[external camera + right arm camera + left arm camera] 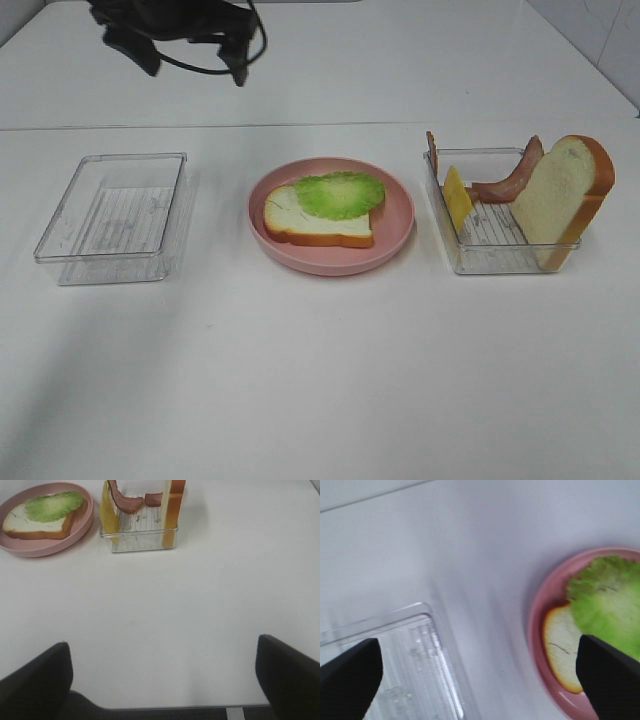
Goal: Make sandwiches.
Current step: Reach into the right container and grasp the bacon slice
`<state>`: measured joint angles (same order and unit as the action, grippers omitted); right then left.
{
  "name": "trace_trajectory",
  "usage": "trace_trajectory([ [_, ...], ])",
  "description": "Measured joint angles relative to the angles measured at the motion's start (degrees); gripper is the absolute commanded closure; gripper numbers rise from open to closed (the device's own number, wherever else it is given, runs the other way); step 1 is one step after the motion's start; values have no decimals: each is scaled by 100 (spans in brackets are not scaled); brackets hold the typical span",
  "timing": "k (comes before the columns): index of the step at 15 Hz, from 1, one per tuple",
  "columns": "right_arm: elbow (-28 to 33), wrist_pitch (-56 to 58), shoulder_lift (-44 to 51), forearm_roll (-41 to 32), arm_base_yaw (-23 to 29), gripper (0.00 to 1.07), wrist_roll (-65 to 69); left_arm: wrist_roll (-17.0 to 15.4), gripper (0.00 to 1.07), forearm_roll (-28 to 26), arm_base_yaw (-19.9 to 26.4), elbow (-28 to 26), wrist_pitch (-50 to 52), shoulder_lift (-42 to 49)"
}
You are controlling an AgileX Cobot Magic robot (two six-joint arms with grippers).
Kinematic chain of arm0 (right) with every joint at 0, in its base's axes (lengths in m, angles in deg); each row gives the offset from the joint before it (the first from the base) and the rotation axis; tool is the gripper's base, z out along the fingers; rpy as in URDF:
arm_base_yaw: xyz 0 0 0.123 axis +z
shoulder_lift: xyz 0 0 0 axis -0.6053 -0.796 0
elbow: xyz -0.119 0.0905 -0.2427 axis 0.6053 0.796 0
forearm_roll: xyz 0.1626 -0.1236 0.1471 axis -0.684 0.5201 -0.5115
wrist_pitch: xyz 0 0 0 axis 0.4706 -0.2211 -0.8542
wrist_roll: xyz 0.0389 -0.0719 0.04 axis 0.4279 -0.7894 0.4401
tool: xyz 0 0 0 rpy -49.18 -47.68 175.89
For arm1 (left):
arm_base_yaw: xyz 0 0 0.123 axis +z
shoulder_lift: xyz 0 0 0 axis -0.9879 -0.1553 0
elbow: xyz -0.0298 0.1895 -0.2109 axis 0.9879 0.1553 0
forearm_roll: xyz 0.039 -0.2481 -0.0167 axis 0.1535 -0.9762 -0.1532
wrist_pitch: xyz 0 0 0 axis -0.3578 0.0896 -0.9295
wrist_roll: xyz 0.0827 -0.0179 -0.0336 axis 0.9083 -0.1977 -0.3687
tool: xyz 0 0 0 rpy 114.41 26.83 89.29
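Beside the open, empty left pincer (480,680), lettuce (607,600) is laid flat on a bread slice (562,650) as the base. Ahead of the open right pincer (165,680), cheese (106,512), bacon (127,504) and the second slice (175,505) are stood upright, presumably for pinching.

Just a smooth white tabletop (320,380), thin seam (200,126) running across its far part, pale tiled wall (612,35) at the far right corner, soft even light.
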<state>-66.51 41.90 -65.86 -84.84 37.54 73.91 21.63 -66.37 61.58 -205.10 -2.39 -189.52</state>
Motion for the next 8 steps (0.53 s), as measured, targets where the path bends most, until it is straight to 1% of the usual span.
trace_trajectory([
  [1,0,0,0,0,0,11,0,34,8,6,332,0,0,120],
  [2,0,0,0,0,0,11,0,57,8,6,504,0,0,183],
  [3,0,0,0,0,0,11,0,138,8,23,1129,0,-6,413],
  [4,0,0,0,0,0,11,0,143,8,23,1249,0,-6,458],
  [5,0,0,0,0,0,11,0,160,8,-17,1495,0,-6,539],
  [6,0,0,0,0,0,11,0,246,8,-166,1793,29,-6,630],
  [8,0,0,0,0,0,11,0,338,8,-218,1914,229,-6,791],
])
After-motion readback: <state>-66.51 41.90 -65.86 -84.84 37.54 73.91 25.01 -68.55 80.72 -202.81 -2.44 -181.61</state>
